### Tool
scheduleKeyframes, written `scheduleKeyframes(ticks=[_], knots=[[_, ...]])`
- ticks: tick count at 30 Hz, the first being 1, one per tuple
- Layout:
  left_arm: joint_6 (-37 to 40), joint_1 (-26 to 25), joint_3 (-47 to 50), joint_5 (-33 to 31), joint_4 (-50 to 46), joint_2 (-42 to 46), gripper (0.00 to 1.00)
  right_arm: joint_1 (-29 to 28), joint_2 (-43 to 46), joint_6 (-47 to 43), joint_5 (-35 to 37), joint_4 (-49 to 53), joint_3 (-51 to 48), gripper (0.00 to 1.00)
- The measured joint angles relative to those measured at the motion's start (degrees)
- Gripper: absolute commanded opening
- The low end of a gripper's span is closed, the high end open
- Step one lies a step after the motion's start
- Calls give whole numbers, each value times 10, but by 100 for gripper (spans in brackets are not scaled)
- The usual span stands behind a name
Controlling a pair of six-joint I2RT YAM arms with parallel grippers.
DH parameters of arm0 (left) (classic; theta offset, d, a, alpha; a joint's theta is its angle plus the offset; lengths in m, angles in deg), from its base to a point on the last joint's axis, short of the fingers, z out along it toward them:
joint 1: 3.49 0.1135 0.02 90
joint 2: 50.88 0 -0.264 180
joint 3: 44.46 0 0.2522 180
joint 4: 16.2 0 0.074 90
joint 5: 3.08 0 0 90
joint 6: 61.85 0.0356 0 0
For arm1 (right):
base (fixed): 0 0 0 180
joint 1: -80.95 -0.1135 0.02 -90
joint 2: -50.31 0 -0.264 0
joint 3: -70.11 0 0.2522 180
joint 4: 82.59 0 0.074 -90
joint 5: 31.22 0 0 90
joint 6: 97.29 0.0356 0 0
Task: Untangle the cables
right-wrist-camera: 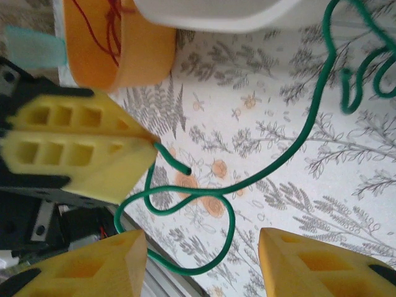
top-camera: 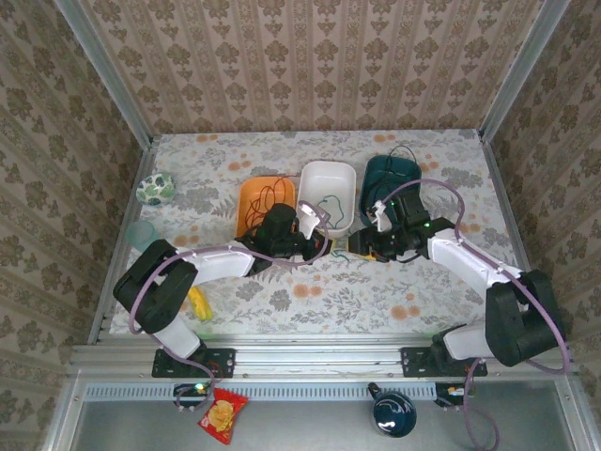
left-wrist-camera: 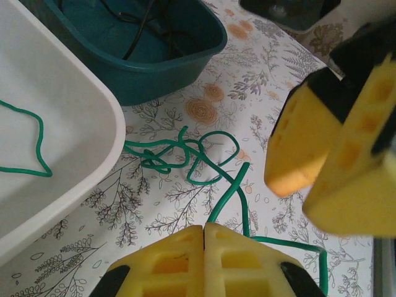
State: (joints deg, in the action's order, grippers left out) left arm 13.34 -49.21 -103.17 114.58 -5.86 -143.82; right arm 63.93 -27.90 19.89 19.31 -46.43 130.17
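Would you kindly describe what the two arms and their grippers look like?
Both arms have white links and black joints: left arm, right arm. A lilac hose runs along each. The left gripper and right gripper carry wedge-shaped yellow fingers with rectangular pockets.

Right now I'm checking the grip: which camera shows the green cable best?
Left wrist: the green cable leaves the shut left gripper, tangles on the table and reaches the white bin. Right wrist shows its loose end and loops; top external, a faint thread.
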Motion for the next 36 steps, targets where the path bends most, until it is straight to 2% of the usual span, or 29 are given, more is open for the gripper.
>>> scheduleKeyframes(ticks=[5, 12, 20, 23, 26, 27, 30, 36], knots=[[0, 0, 0, -1, 0, 2, 0, -5, -5, -12, -2, 6, 7, 51], [0, 0, 0, -2, -3, 3, 0, -34, -7, -34, -11, 17, 25, 57], [0, 1, -1, 17, -16, 4, 0, -58, -45, -50, 5, 23, 49, 55], [0, 3, -1, 28, -17, 8, 0, -61, -53, -61, 8, 24, 54, 43], [-6, 12, -1, 35, -13, 13, 0, -62, -55, -69, 9, 25, 55, 14], [-7, 15, -1, 37, -13, 15, 0, -62, -55, -69, 9, 26, 55, 10], [-11, 23, -1, 41, -13, 17, 0, -62, -55, -68, 17, 25, 55, 3], [-11, 28, -1, 40, -13, 17, 0, -43, -17, -50, 22, 14, 51, 0]])
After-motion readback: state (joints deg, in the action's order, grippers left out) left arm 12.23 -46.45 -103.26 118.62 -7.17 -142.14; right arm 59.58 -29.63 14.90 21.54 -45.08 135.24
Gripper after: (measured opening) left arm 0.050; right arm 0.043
